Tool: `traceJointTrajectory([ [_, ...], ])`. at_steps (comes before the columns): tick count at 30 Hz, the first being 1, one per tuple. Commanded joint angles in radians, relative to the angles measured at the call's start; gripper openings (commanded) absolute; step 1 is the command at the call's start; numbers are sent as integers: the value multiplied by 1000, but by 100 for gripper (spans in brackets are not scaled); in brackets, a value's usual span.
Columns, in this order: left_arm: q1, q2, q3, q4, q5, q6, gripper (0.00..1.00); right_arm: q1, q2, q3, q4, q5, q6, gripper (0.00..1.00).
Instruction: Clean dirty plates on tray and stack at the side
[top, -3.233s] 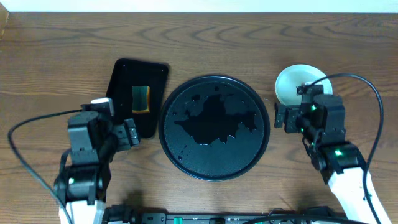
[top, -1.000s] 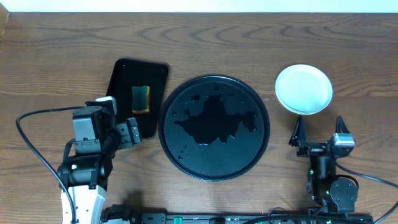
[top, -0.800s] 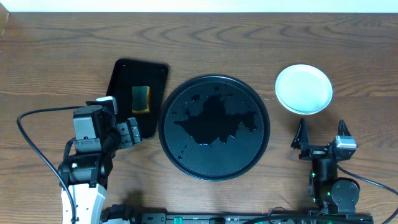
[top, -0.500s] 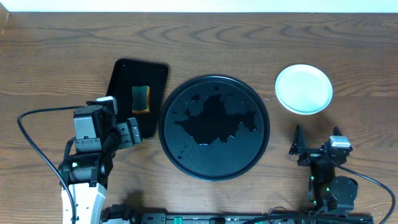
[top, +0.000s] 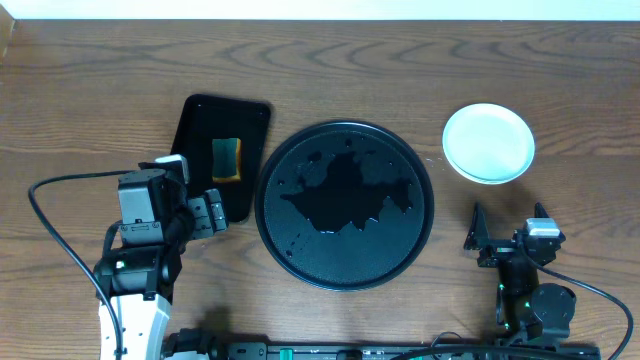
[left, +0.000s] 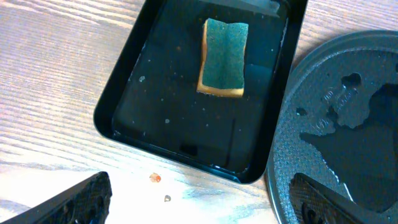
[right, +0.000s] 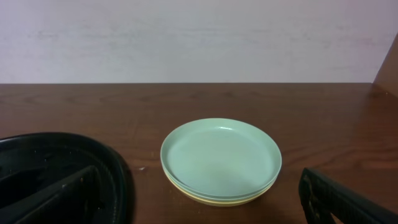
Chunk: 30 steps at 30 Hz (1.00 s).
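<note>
Resting stacked at two o'clock from the glossy round tray (top: 300, 250), mint plates (top: 488, 143) over yellow, sponge (top: 227, 158) in rectangular tray (top: 200, 120) at ten o'clock, left gripper (top: 212, 213) and right gripper (top: 508, 216) fingers spread wide, holding nothing.

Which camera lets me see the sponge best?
The left wrist view: the sponge shows close up, green on top, yellow below, lying in the rectangular black tray. Overhead shows it only as a tiny patch. The right wrist view misses it.
</note>
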<state>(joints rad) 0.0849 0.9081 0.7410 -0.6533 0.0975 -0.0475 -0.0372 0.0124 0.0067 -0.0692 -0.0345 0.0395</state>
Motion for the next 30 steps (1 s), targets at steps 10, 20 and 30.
traceJointTrajectory([
  [10,3,1,-10,0,-12,16,92,-5,-4,-1,-3,-15,-19,99],
  [20,3,1,-10,0,-12,17,92,-5,-4,-1,-3,-15,-19,99],
  [30,3,-6,-10,-18,-22,23,92,-5,-4,-1,-3,-15,-19,99],
])
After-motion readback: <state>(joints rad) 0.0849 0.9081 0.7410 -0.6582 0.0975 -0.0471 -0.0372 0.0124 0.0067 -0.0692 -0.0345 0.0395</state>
